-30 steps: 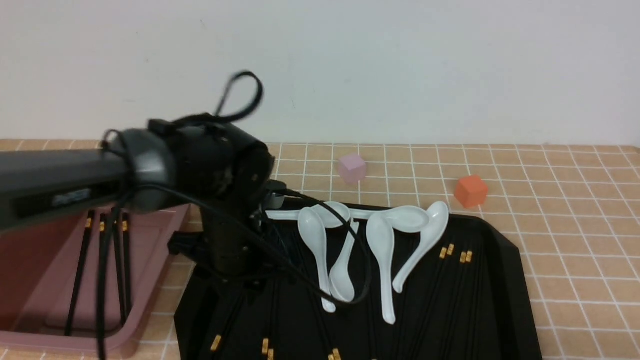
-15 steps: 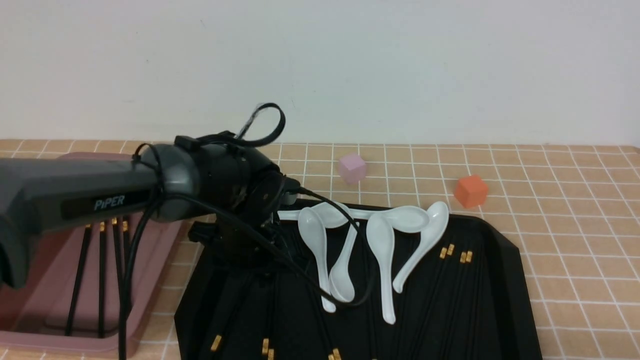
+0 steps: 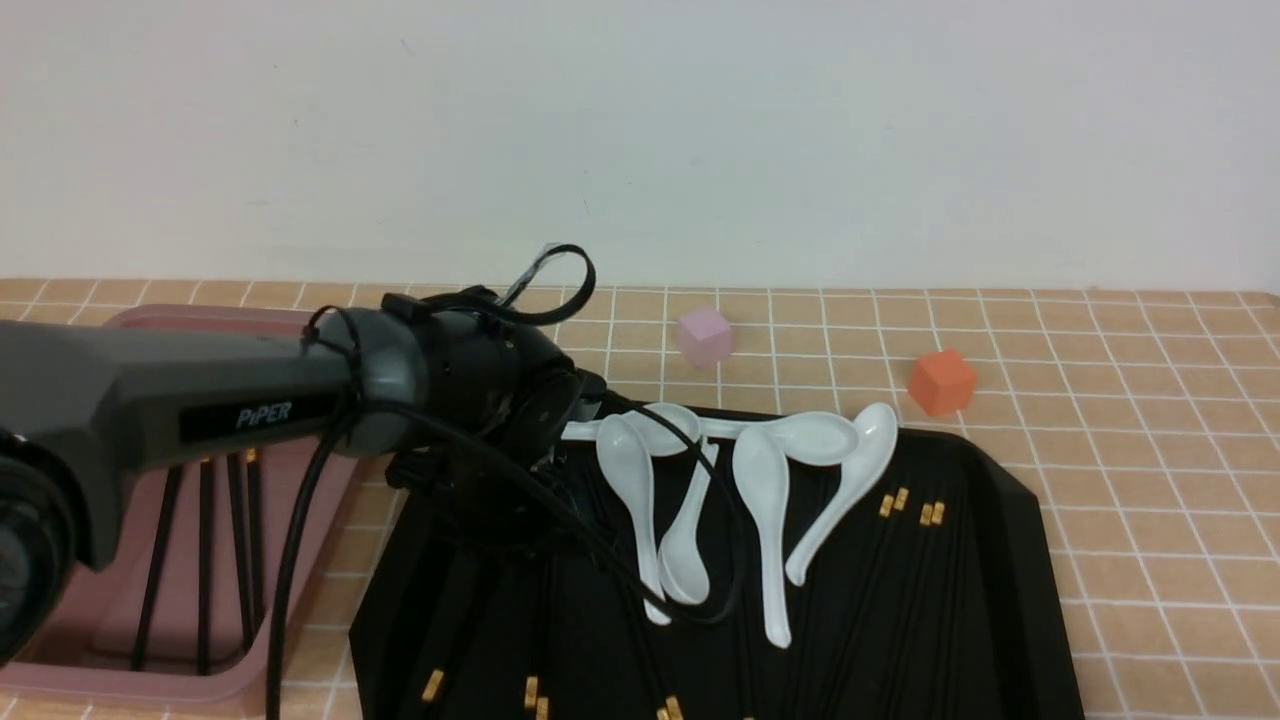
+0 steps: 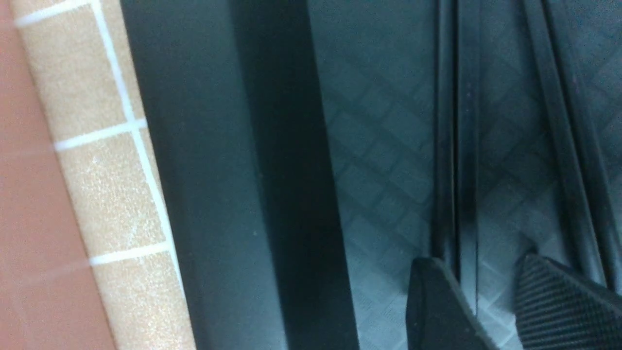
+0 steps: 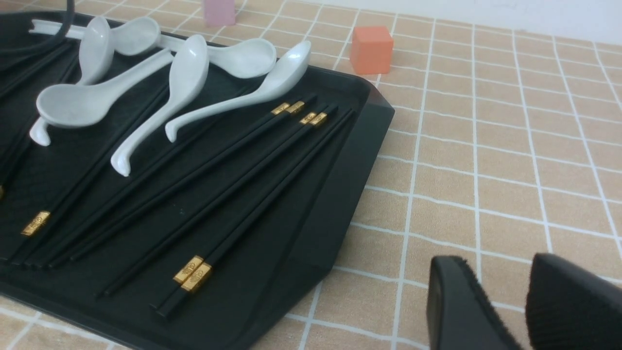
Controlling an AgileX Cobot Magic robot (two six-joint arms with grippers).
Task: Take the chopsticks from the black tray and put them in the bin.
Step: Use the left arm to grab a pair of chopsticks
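Chopsticks (image 5: 272, 194) lie on the tray (image 3: 1020, 500), long axes near-to-far and slanting right, gold bands at mixed ends. More lie in the bin (image 3: 120, 685) on the left. The left gripper (image 4: 486, 272) is low over sticks by the tray's left rim, jaws slightly apart. The right gripper (image 5: 498, 262) is over the table (image 5: 486, 146) to the tray's right, jaws apart and empty.

One word is all I can read: "PiPER", in pale letters with a small "i". It sits on a black strip along the side of my dark grey left arm link (image 3: 150, 400), seen from the front. The small gold bands on the long thin black chopsticks (image 5: 193, 273) seem faintly marked, but the marks are too small to make out.
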